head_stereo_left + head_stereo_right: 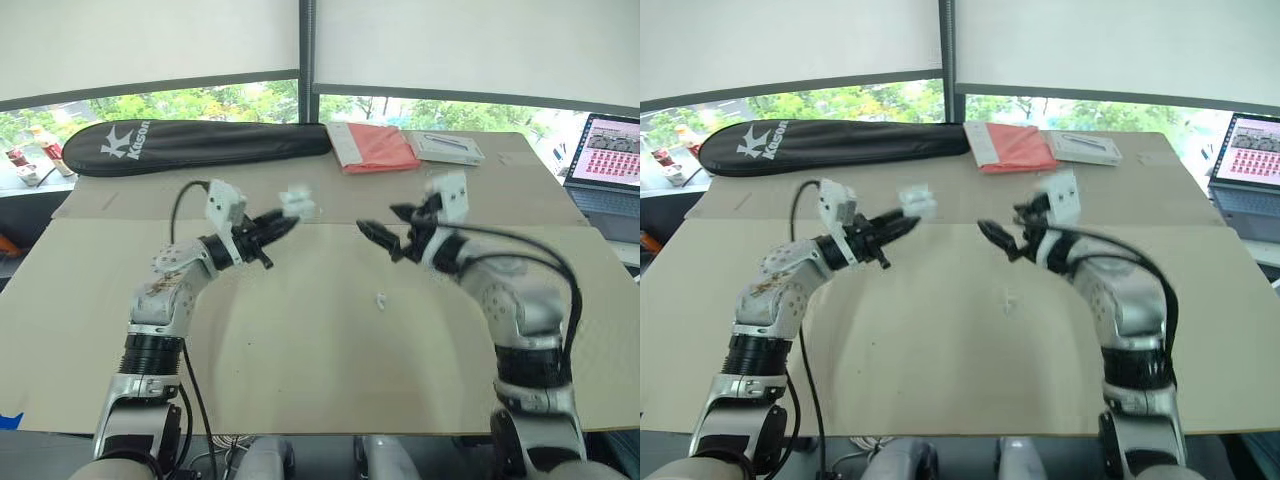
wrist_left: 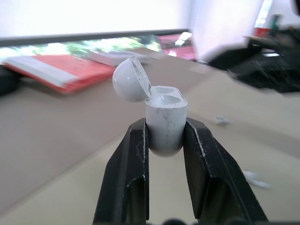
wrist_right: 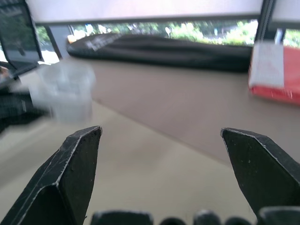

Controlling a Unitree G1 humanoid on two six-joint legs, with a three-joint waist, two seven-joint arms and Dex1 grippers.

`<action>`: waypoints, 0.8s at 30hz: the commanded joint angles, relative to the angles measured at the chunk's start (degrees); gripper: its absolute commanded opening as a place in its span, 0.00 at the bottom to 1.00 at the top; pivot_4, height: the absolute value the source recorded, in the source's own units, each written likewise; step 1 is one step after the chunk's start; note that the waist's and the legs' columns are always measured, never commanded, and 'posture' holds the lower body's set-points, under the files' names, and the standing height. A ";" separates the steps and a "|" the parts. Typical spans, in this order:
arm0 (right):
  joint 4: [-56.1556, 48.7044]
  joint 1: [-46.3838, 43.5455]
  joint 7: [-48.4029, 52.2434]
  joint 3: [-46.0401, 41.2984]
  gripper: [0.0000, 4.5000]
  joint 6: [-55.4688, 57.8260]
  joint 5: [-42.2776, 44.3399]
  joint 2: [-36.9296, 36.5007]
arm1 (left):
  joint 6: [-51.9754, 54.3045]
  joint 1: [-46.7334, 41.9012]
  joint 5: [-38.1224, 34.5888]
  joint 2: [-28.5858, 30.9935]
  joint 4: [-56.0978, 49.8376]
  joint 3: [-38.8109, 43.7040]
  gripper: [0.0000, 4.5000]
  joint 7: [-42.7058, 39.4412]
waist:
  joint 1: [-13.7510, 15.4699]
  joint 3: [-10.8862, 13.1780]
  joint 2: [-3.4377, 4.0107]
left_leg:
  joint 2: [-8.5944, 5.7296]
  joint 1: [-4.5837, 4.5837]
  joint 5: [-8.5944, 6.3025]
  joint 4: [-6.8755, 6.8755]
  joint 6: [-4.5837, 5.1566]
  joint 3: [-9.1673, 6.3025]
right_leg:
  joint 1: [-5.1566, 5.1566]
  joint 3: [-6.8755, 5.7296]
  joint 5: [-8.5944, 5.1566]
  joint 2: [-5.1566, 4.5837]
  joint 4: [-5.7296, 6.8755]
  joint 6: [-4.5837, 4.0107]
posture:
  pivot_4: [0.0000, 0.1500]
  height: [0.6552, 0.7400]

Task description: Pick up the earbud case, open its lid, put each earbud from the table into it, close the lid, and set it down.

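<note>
Two black fingers (image 2: 133,164) of the left gripper (image 1: 283,222) clamp the white earbud case (image 2: 165,124) around its lower body. The case is held up off the table (image 1: 300,380) with its lid (image 2: 130,79) swung open. Facing the case from nearby, the right gripper (image 3: 159,132) hangs with its jaws spread wide, holding nothing. Below the case, toward the right gripper, a small white earbud (image 1: 381,299) lies on the table. Behind the case lie a black racket bag (image 1: 190,142) and a red folder (image 1: 375,148).
</note>
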 commanded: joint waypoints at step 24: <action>-6.99 19.27 -12.25 13.03 0.51 -1.50 -12.63 4.93 | -10.24 1.85 6.12 -2.18 -3.17 0.61 0.12 10.17 | -0.49 -0.04 -0.05 | 0.01 0.19 0.00 0.03 0.00 -0.05 | 0.04 0.11 -0.02 0.03 -0.04 0.00 | 1.00 1.00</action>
